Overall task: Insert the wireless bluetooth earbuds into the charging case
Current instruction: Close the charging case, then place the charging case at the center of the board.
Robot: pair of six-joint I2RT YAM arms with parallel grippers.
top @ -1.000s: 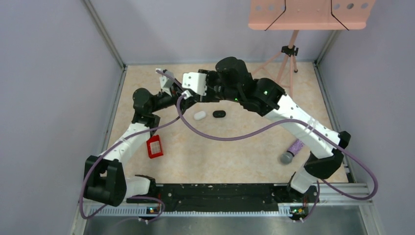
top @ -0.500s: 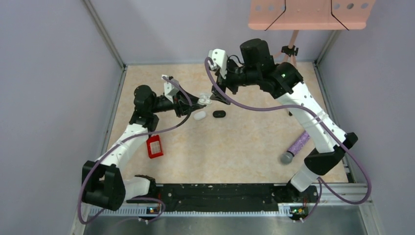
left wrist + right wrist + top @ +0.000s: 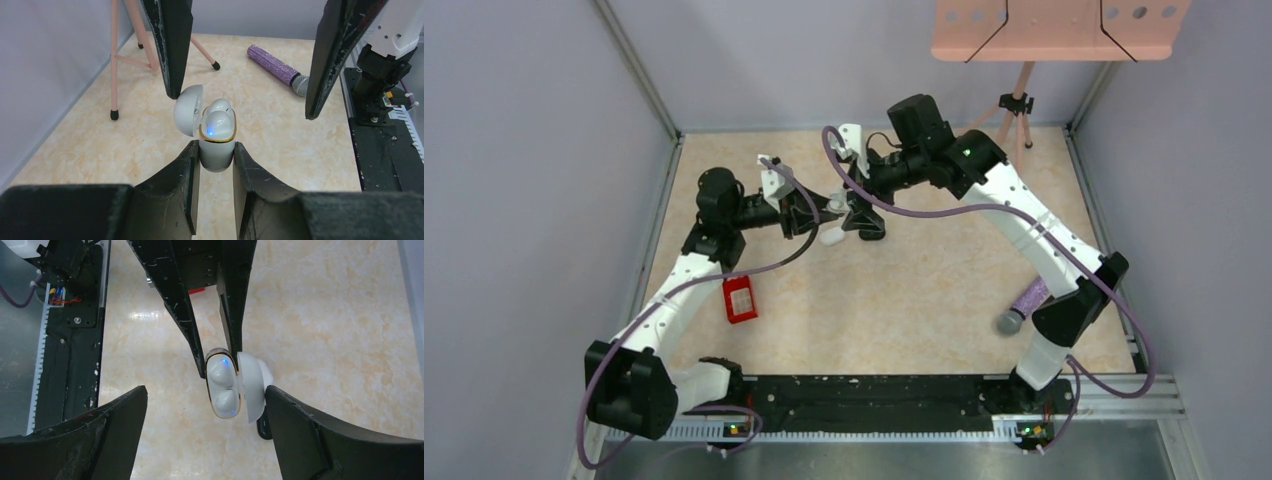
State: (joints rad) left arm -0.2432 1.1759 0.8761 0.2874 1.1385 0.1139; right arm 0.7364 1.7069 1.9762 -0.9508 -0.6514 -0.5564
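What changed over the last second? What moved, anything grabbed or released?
The right gripper pulled back to the right from over the left gripper, then returned to straddle the charging case, jaws open, holding nothing. The left gripper stays shut on the charging case, lid open, both earbuds seated. The red box, microphone and white case on the table have not moved.

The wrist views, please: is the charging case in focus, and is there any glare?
Left wrist view: the charging case is sharp, its blue light glowing without flare. Right wrist view: equally sharp, with a bright glare patch on the table.
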